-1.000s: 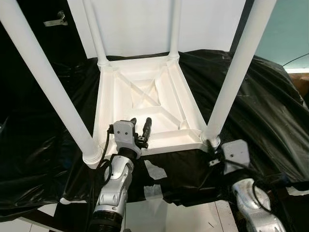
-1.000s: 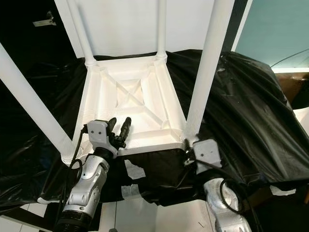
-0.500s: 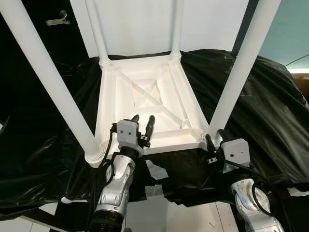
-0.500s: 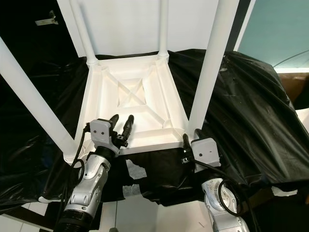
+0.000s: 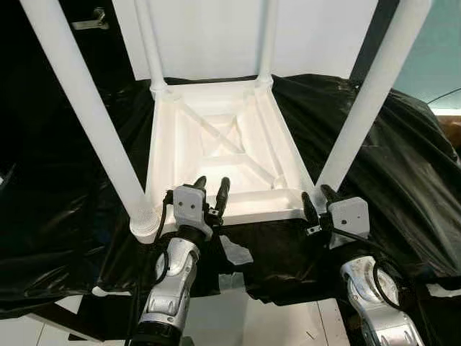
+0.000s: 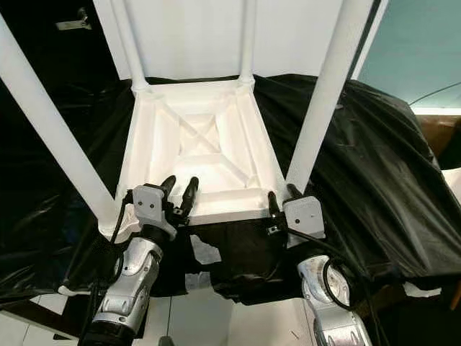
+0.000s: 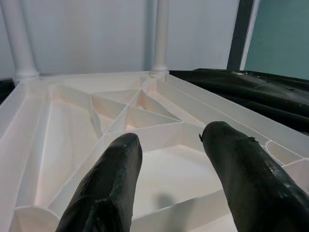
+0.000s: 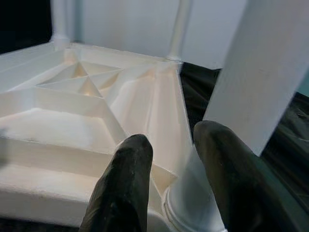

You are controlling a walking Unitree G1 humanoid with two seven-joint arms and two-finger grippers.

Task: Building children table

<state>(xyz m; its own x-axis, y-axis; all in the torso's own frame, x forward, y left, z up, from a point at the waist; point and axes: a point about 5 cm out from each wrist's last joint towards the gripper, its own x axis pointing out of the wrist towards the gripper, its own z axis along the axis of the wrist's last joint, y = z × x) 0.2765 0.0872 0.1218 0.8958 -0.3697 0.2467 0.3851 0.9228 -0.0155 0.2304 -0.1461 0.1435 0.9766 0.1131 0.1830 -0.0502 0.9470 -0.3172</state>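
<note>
A white plastic children's table (image 5: 216, 137) lies upside down on black sheeting, its ribbed underside facing up and its legs standing upright. My left gripper (image 5: 212, 184) is open, its two black fingers poised over the table's near rim (image 7: 159, 208). My right gripper (image 5: 315, 194) is open at the near right corner, its fingers on either side of the socket of the near right leg (image 5: 367, 101). In the right wrist view that leg (image 8: 260, 72) rises just beyond one fingertip (image 8: 217, 145). The near left leg (image 5: 86, 108) stands to the left of my left gripper.
Black plastic sheeting (image 5: 403, 158) covers the work surface and hangs over its front edge, with scraps of white tape (image 5: 234, 252) below the table's rim. A white panel (image 5: 209, 36) stands behind the table. A teal wall (image 5: 439, 50) is at the right.
My right gripper has moved up and forward to the near right corner, so its fingers now show beside the leg socket. The left gripper stays at the near rim.
</note>
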